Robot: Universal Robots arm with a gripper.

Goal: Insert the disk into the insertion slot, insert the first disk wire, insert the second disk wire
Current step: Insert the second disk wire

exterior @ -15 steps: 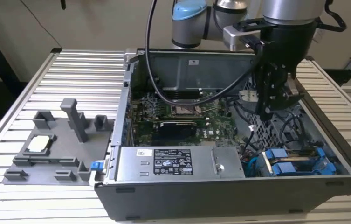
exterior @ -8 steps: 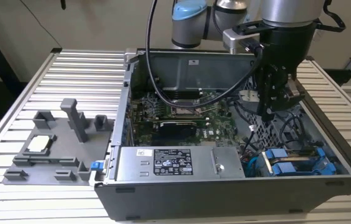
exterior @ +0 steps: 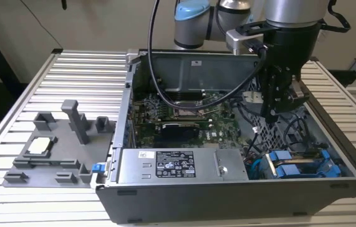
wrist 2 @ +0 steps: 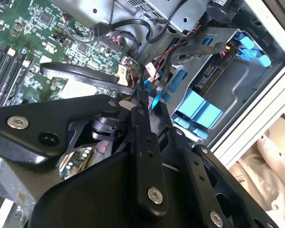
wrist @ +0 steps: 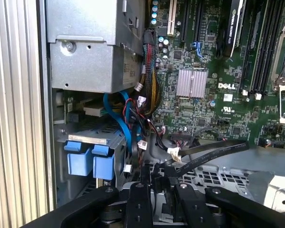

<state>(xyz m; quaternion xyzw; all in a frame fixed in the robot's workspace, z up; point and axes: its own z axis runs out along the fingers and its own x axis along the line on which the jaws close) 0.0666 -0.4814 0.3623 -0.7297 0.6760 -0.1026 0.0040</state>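
The disk's blue carrier sits inside the grey drive cage, the insertion slot, at the case's front corner on the exterior view's right. Its blue tabs face the cable bundle in both wrist views. My gripper hangs inside the case above and behind the cage, fingers slightly open. A light blue flat wire runs right past the fingertips; whether it is pinched I cannot tell. Red and black wires with small white plugs dangle beside it.
The open computer case lies on a slatted metal table. It holds a green motherboard, a grey power supply and a perforated grey bracket under two black flat cables. A grey fixture tray lies on the exterior view's left.
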